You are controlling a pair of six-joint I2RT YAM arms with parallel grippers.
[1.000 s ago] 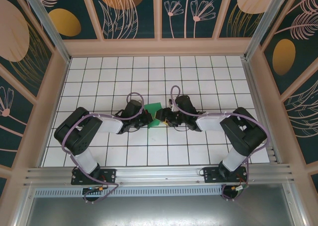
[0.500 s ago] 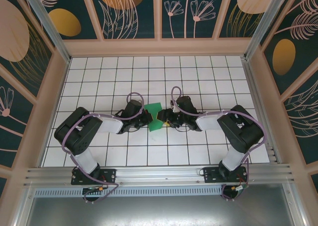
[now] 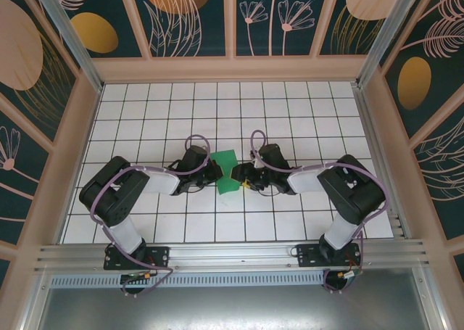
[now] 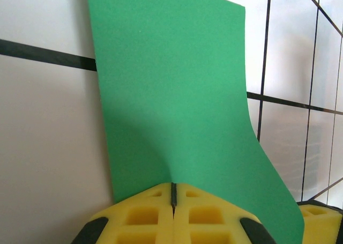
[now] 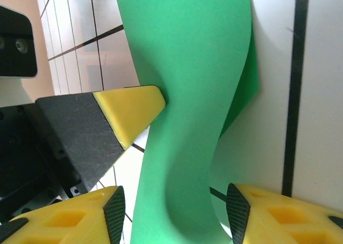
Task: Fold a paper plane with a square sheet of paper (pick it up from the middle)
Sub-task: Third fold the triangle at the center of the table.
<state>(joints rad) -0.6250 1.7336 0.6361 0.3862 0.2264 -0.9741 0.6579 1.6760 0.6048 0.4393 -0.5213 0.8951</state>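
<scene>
Near the middle of the white, black-gridded bench (image 3: 290, 112), a thin, bright green square sheet of paper (image 3: 227, 172) hangs between two robot arms. The left pincer (image 4: 173, 193) has its yellow foam pads (image 4: 144, 217) pressed fully together on the sheet's near edge, and the paper (image 4: 177, 94) dimples where they bite. The right pincer (image 5: 177, 212) stands about half open with its jaws on either side of the sheet (image 5: 187, 67), neither pad plainly touching it. Whether any edge of the sheet rests on the bench cannot be told. The sheet bows into a soft S-curve under its own weight. It looks featherlight and flexible, with only a little stiffness to resist a push, and is likely to crease or tear wherever it is squeezed hard or tugged sideways. The smooth surface may slip between foam pads unless they close squarely. The best hold is probably a shallow pinch on a free edge opposite the left pincer (image 3: 215, 174), so that the right pincer (image 3: 238, 176) pulls the span taut over the bench rather than crumpling it.
</scene>
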